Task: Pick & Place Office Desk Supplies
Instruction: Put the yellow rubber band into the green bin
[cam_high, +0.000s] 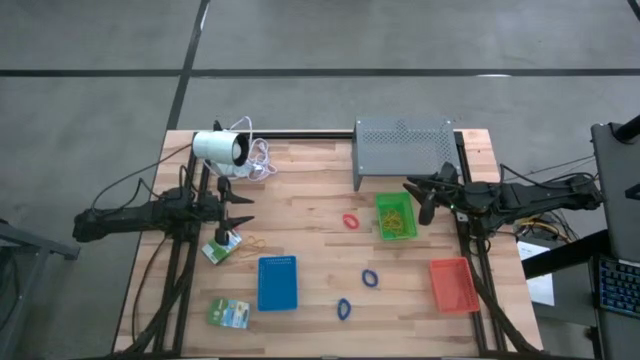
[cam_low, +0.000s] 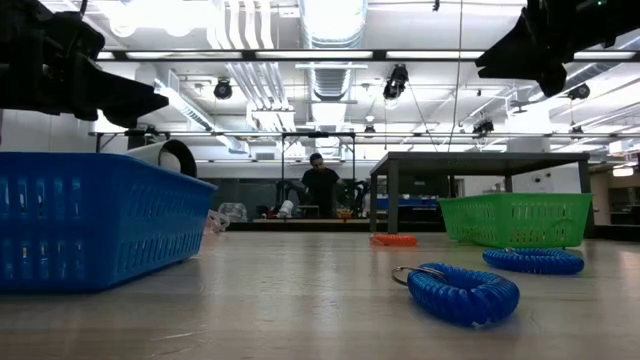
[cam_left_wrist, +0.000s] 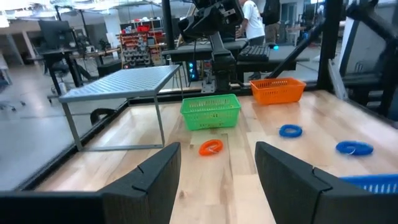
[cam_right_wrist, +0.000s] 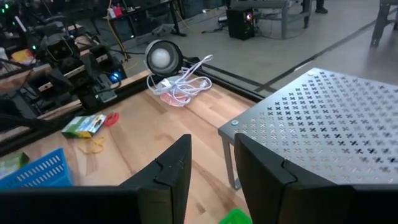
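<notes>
My left gripper (cam_high: 245, 212) stands open at the table's left, level, with nothing between its fingers (cam_left_wrist: 217, 180). My right gripper (cam_high: 418, 200) hovers open beside the far right corner of the green tray (cam_high: 395, 215), which holds yellow rubber bands; its fingers (cam_right_wrist: 211, 174) are empty. A red loop (cam_high: 350, 221) lies on the wood left of that tray. Two blue loops (cam_high: 370, 277) (cam_high: 343, 308) lie nearer the front. Two green-and-white packets (cam_high: 220, 250) (cam_high: 229, 313) and loose rubber bands (cam_high: 252, 242) lie flat at the left.
A blue tray (cam_high: 277, 282) sits near the front middle and a red tray (cam_high: 452, 283) at the front right. The grey perforated stand (cam_high: 403, 152) stands at the far edge, and a white cylinder (cam_high: 220, 147) with its coiled cable (cam_right_wrist: 183, 87) at the far left.
</notes>
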